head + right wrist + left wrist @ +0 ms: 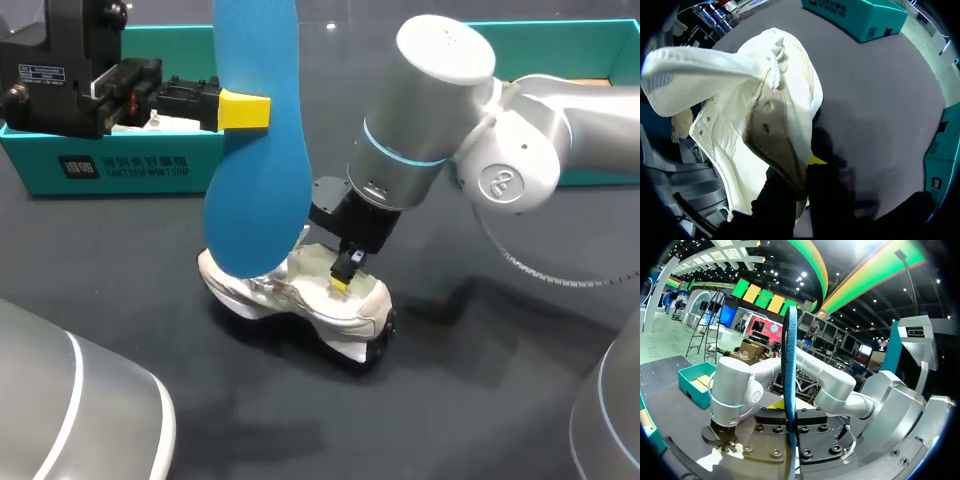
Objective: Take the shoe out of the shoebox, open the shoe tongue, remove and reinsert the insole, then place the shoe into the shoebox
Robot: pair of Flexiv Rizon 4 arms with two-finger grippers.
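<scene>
Left pincer (238, 110) clamps blue insole (255, 150) upright above white shoe (300, 300); right pincer (345, 275) pinches the shoe's rim

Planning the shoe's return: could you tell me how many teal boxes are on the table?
2: one teal box at the far left; another teal box at the far right, partly behind the right arm.

Head view overhead, facing table (480, 380); wrist views close; all share shoe (310, 300), probably.

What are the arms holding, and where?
Left end effector grips the blue insole by its long edge; right end effector pinches the white shoe at its opening rim.
</scene>
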